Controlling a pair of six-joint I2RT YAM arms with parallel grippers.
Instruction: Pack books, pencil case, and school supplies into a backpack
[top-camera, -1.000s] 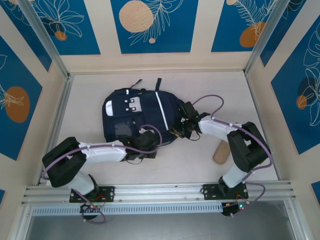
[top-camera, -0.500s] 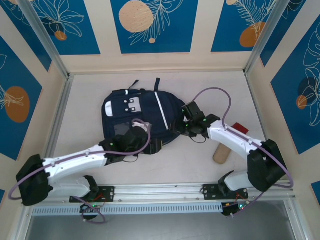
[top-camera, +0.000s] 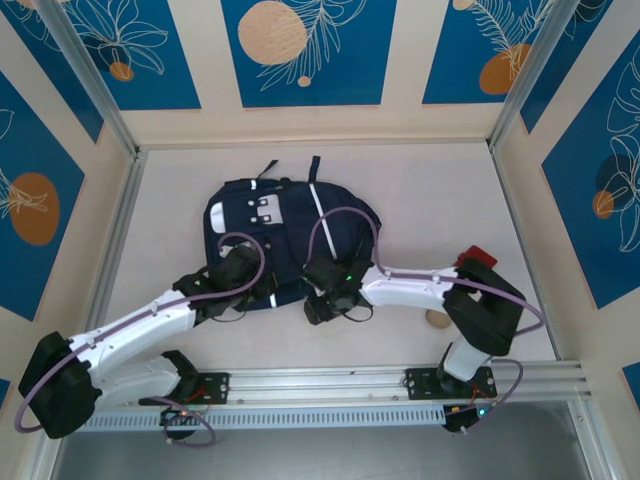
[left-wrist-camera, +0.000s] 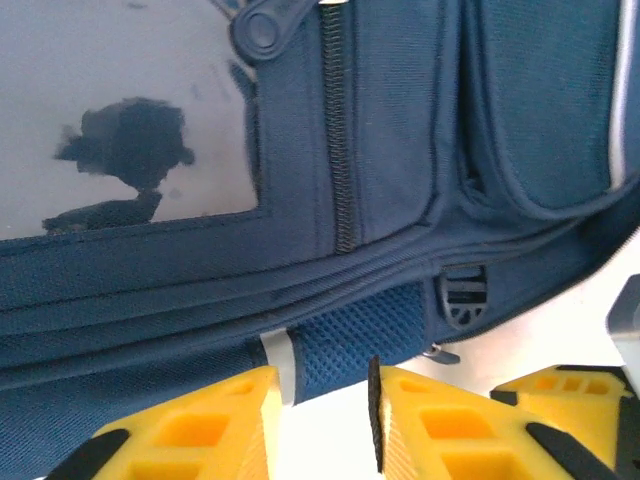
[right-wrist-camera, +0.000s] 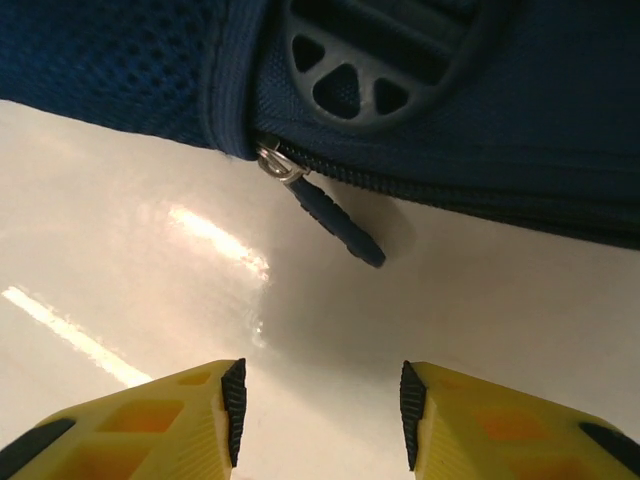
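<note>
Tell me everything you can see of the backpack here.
The backpack is dark navy fabric with thin white stripes, a light grey patch with buckles, and black straps at its far end. It lies flat on the table, front up. The zip at its near edge looks closed, its pull hanging loose. The left gripper and right gripper, both open, hover by that edge.

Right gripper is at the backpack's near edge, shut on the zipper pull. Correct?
Not shut on it. The right wrist view shows the right gripper open at the backpack edge, the zipper pull free ahead of it.
</note>
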